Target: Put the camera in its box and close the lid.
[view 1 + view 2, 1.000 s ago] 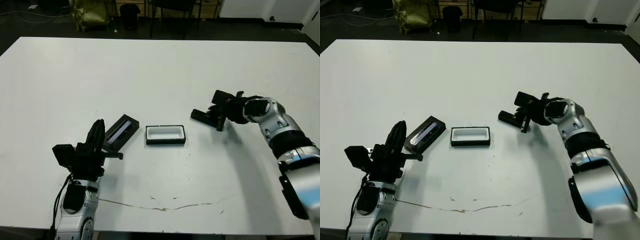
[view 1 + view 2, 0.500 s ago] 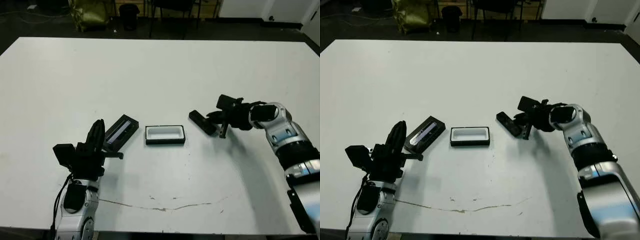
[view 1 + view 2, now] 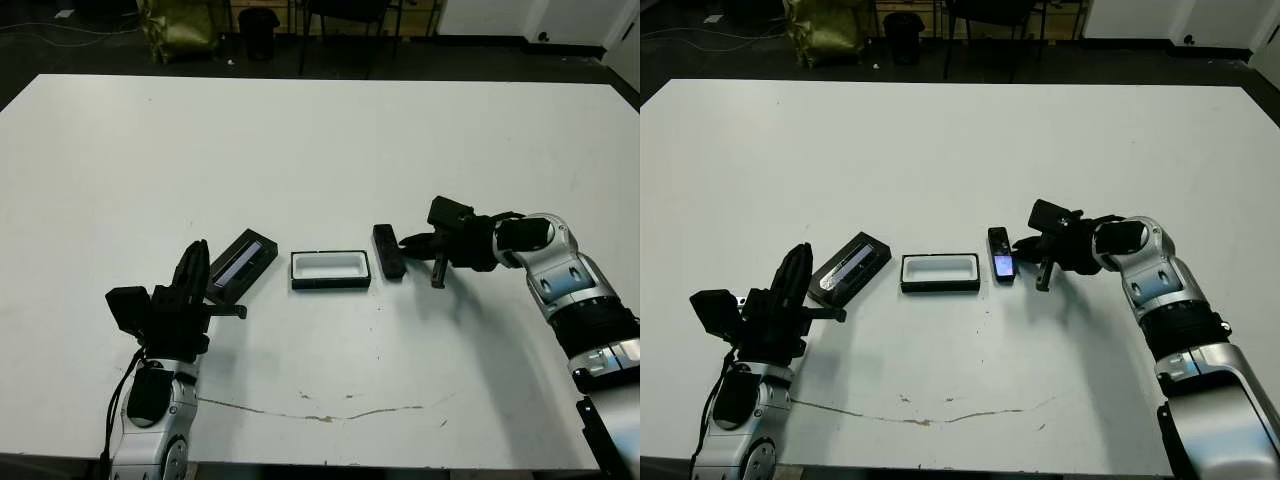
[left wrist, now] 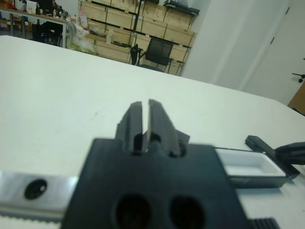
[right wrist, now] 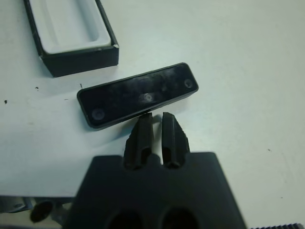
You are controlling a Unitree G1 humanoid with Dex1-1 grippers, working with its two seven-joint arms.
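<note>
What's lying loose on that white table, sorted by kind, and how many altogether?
Slim black bar-shaped camera: 1
Shallow black box with white lining: 1
Flat black lid with pale grey strip: 1
Total: 3

No readable text, label, brand or number is seen on the camera (image 5: 138, 95), the box (image 3: 331, 270) or the lid (image 3: 241, 263); markings on the crates (image 4: 143, 21) in the background are perhaps present, but too blurred to be read
</note>
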